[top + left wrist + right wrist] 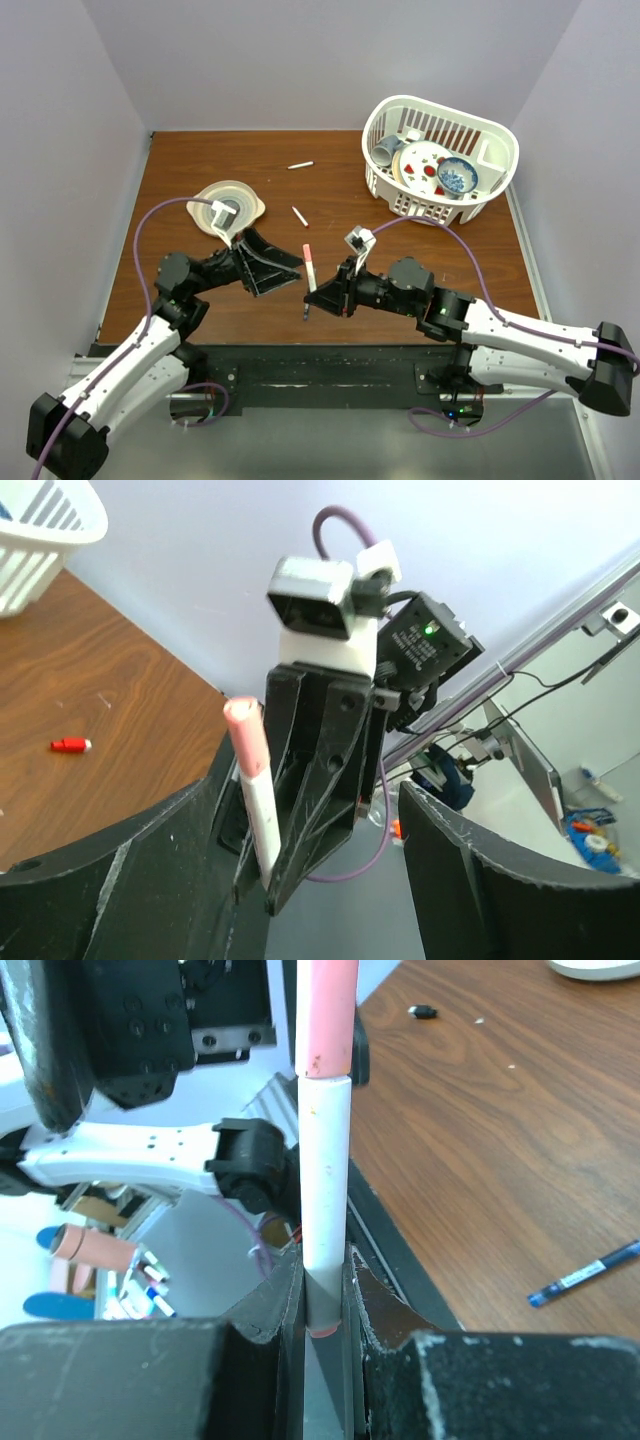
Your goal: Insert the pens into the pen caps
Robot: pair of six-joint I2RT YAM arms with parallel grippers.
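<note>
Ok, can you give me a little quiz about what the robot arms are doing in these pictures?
1. True or false: the left gripper is holding a pen.
2. What colour is the cap on the pen clamped in the right gripper? A green, B pink, C grey.
3. Fill the gap: the spotted plate sits in a white ____.

Key: 1 false, its fingers are open with nothing between them. 2 B. 3 basket.
</note>
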